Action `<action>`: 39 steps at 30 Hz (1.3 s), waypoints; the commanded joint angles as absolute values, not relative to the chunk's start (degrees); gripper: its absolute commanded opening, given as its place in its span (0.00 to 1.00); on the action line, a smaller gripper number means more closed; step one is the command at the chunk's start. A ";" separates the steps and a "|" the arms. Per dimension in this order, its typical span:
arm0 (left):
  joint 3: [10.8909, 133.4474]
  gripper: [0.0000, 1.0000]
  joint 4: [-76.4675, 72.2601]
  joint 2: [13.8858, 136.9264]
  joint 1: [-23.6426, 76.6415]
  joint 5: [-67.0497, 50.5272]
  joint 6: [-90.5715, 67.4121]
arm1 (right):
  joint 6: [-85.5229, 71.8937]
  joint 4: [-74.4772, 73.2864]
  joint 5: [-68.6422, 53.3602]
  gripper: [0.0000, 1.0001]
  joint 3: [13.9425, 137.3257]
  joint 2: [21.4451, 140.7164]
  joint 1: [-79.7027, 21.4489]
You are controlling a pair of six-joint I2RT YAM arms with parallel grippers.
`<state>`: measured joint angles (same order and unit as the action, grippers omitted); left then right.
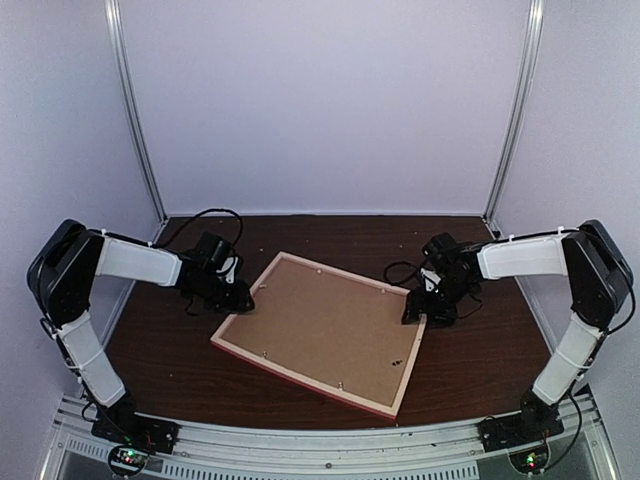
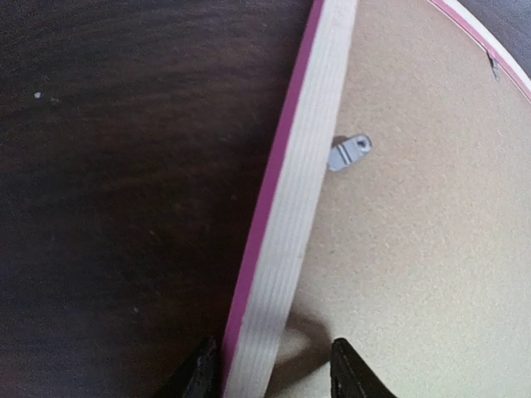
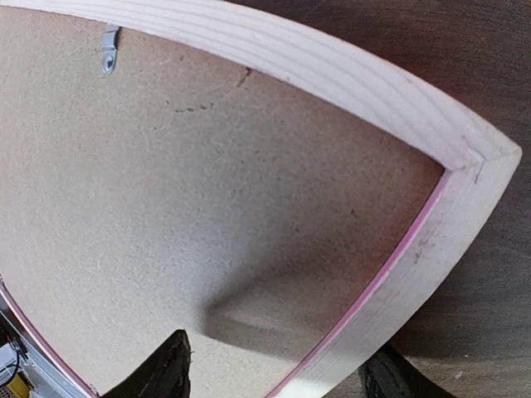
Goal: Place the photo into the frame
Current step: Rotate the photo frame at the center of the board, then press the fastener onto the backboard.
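The frame [image 1: 300, 377] lies back side up in the middle of the table, its pale wood rails showing with a pink edge. The plain brown backing board [image 1: 325, 325] fills it. The photo is hidden. My left gripper [image 1: 238, 295] is open, its jaws straddling the frame's left rail [image 2: 299, 191], one fingertip on the table side and one over the board [image 2: 415, 249]. My right gripper [image 1: 418, 310] is open, straddling the right rail [image 3: 415, 274] just below a corner. Neither pair of jaws is closed on the rail.
Small metal retaining tabs [image 2: 348, 152] sit on the inner edge of the rails; one also shows in the right wrist view [image 3: 109, 46]. The dark wooden table [image 1: 470, 370] is walled by white panels at the back and sides.
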<state>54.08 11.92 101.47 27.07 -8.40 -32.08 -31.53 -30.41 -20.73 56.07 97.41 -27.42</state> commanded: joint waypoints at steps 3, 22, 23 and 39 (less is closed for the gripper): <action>50.24 0.51 17.77 101.00 34.98 -14.68 -33.00 | -27.28 -30.54 -19.37 0.67 63.05 101.64 -25.69; 51.59 0.93 19.61 93.48 37.79 -10.47 -25.93 | -20.13 -36.14 -15.76 0.67 67.20 102.12 -20.74; 52.73 0.94 20.67 94.06 37.75 -9.60 -25.41 | -20.05 -36.13 -15.59 0.66 66.09 101.36 -20.74; 64.06 0.98 25.58 101.95 31.89 -5.48 -23.43 | -18.30 -34.11 -15.06 0.29 60.65 101.10 -20.75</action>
